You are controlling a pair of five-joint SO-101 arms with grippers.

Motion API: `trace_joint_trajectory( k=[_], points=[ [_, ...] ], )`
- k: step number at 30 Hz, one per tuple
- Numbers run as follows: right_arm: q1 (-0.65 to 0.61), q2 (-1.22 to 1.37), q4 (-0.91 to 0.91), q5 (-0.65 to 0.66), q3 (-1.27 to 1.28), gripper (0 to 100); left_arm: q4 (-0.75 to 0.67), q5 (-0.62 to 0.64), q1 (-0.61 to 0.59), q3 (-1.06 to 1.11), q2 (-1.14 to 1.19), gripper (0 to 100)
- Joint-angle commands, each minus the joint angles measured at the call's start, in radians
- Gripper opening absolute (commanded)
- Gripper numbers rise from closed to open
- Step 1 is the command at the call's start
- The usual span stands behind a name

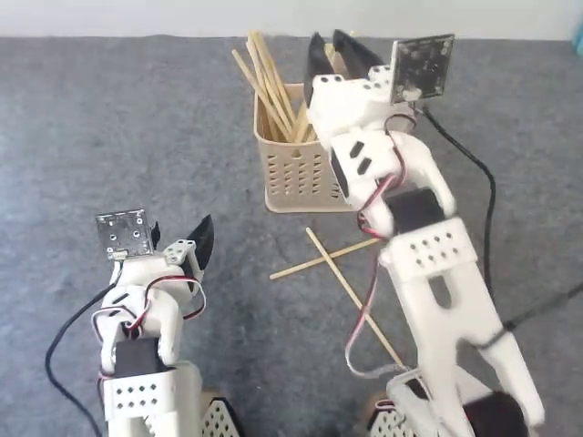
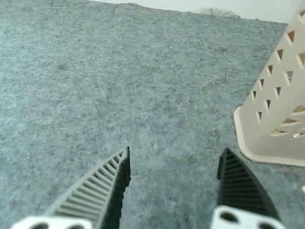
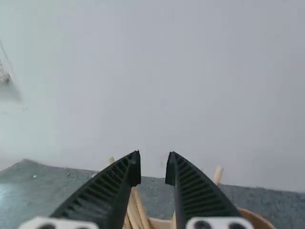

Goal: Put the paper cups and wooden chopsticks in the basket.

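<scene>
A beige slotted basket (image 1: 296, 177) stands at the back middle of the grey carpet, with several wooden chopsticks (image 1: 269, 86) leaning out of it. Two more chopsticks (image 1: 339, 264) lie crossed on the carpet just in front of it. My right gripper (image 1: 328, 38) hangs above the basket's far side, open with nothing between its fingers; its own view shows the right gripper (image 3: 152, 164) over chopstick tips (image 3: 136, 205). My left gripper (image 1: 179, 235) sits low at the front left, open and holding nothing. In its wrist view the left gripper (image 2: 174, 167) faces bare carpet beside the basket (image 2: 281, 109).
A white wall (image 3: 152, 71) rises just behind the carpet's far edge. The right arm's body (image 1: 428, 264) and its cables lie over the right side of the carpet. Open carpet (image 1: 118, 127) stretches left of the basket.
</scene>
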Motion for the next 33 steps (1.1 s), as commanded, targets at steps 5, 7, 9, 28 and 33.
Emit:
trace_joint_trajectory(
  k=[5,7,9,28,33],
  points=[
    [0.015,-0.475,0.598,-0.038,-0.026,10.5,0.068,0.014,0.130,-0.062,-0.006,28],
    [0.042,-0.558,0.757,-0.038,-0.020,10.5,0.101,0.014,0.215,-0.074,-0.006,28],
    [0.091,-0.608,0.862,-0.037,-0.008,10.4,0.107,0.014,0.302,-0.071,0.003,28],
    [0.564,-0.753,0.820,0.230,0.761,10.4,-0.092,0.262,0.588,-0.538,1.045,25],
    [0.559,-0.799,0.604,0.233,1.030,10.4,-0.092,0.328,0.589,-0.713,1.324,19]
  ],
)
